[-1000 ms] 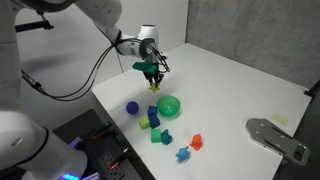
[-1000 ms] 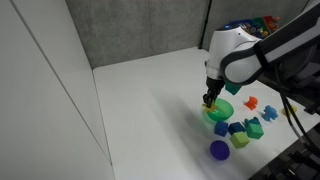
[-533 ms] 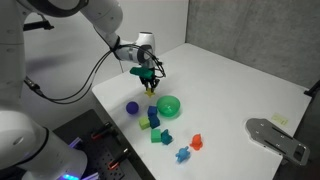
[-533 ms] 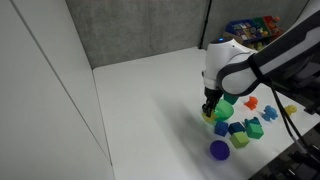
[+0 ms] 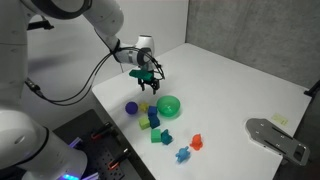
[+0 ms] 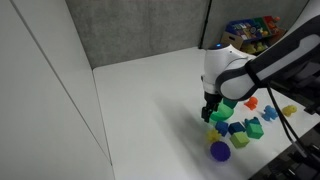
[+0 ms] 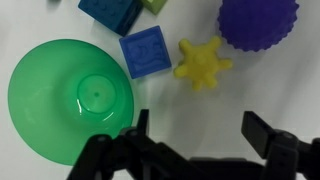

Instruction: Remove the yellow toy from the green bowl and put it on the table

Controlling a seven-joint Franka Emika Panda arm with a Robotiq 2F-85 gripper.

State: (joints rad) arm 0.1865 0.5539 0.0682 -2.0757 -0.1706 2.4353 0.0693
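Observation:
In the wrist view the yellow toy point(image 7: 203, 63), small and star-shaped, lies on the white table point(image 7: 60, 20) between a blue block point(image 7: 147, 51) and a purple ball point(image 7: 258, 22). The green bowl point(image 7: 65, 98) sits to its left with nothing inside. My gripper point(image 7: 200, 128) hangs just above the toy, open, with nothing between its dark fingers point(image 7: 262, 130). In both exterior views the gripper point(image 5: 148, 82) point(image 6: 210, 115) hovers low beside the bowl point(image 5: 168, 105) point(image 6: 226, 103); the toy is plain to see there.
A cluster of blue and green blocks point(image 5: 153, 120) and the purple ball point(image 5: 131, 107) crowd the table edge near the bowl. Red and blue toys point(image 5: 190, 147) lie further along. A box of coloured toys point(image 6: 250, 30) stands at the back.
The gripper carried the yellow toy away from above the bowl toward the purple ball, then opened. The toy now lies free on the table.

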